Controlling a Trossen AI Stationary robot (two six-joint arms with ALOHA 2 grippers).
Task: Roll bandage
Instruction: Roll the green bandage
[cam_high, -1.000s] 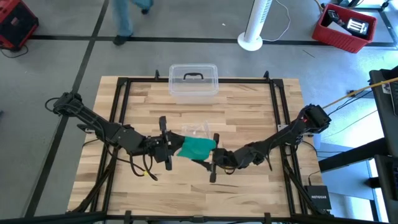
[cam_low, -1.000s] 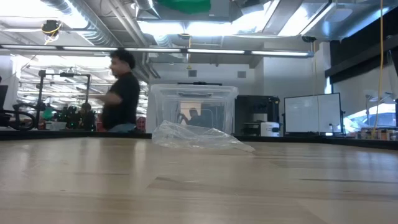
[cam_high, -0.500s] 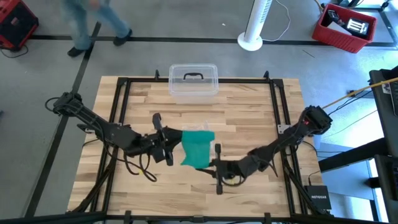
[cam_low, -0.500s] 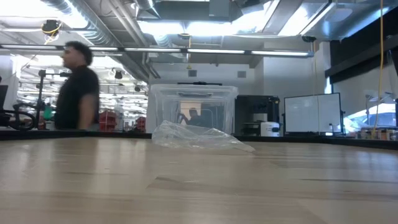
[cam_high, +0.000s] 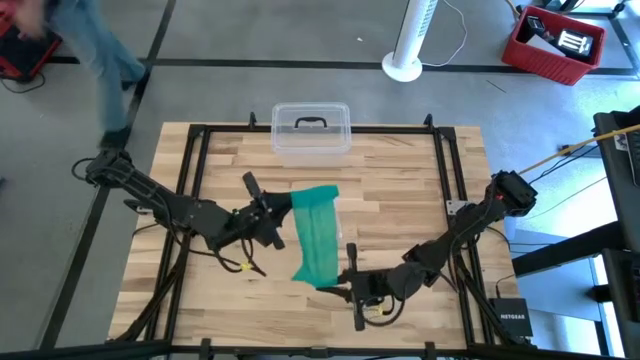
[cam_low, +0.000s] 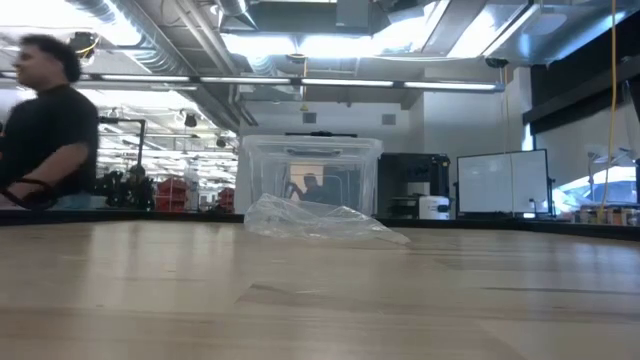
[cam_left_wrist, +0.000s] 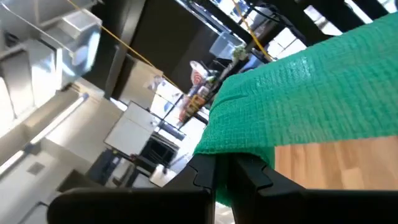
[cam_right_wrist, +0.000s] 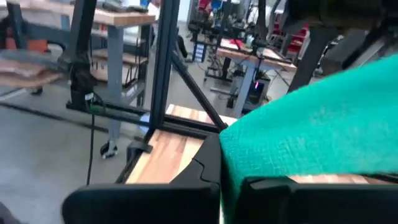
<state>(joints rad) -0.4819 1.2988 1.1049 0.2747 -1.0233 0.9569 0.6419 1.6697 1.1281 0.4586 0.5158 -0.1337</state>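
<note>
1. We've got the left gripper (cam_high: 283, 205) clamped on the bandage's (cam_high: 318, 235) far end.
2. Right gripper (cam_high: 325, 283) clamps its near end.
3. Bandage hangs stretched between them above the worktop (cam_high: 400, 180).

Teal-green bandage (cam_high: 318, 233): soft woven cloth, matt, with a fine open mesh texture. Bench (cam_high: 400, 180): pale wood in butted planks, smooth with a slight satin sheen, framed in black metal. Storage box (cam_high: 311, 131): clear, glossy hard plastic. Wrapper (cam_low: 318, 218): thin, crinkled, transparent plastic film. Both gripper bodies, left gripper (cam_left_wrist: 225, 171) and right gripper (cam_right_wrist: 230, 174): matt black plastic.
</note>
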